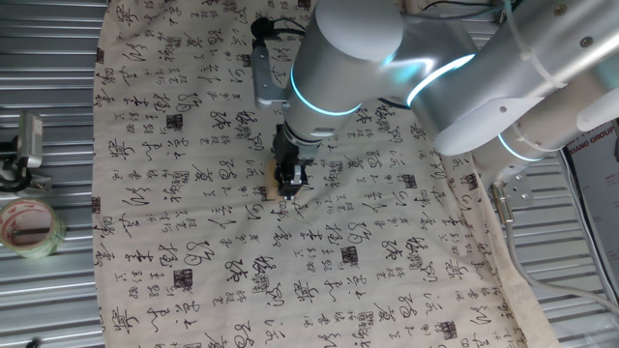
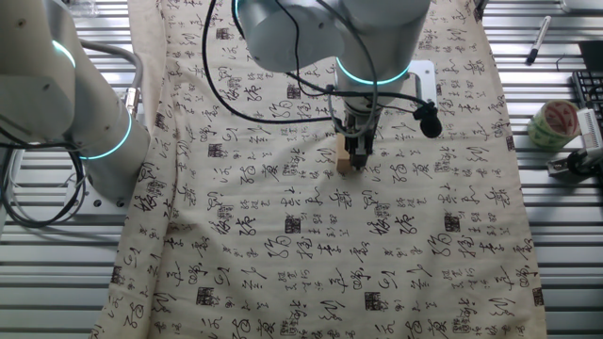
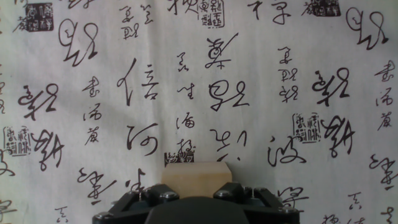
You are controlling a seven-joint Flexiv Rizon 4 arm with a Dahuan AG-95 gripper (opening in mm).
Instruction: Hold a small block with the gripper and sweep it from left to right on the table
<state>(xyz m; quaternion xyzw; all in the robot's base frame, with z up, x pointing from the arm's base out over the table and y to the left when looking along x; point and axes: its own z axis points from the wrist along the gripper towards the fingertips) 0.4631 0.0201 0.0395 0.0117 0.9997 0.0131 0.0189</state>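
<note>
In the hand view, the narrow black two-finger gripper (image 3: 198, 202) sits at the 6 o'clock edge of the picture, and the small pale tan wooden cube (image 3: 197, 175) lies directly at its 12 o'clock, touching the finger housing and seated between the jaws. The fingers are closed on the small block (the contact faces themselves are hidden by the housing, so grip depth cannot be judged). The block appears to rest on the beige cloth printed with black calligraphy (image 3: 280, 74), which covers the ribbed grey metal table (image 1: 58, 300). In the other fixed view, the gripper (image 2: 356, 155) stands vertical over the block (image 2: 344, 158). The sweep must run sideways across the cloth, and a raised fold may obstruct it.
</note>
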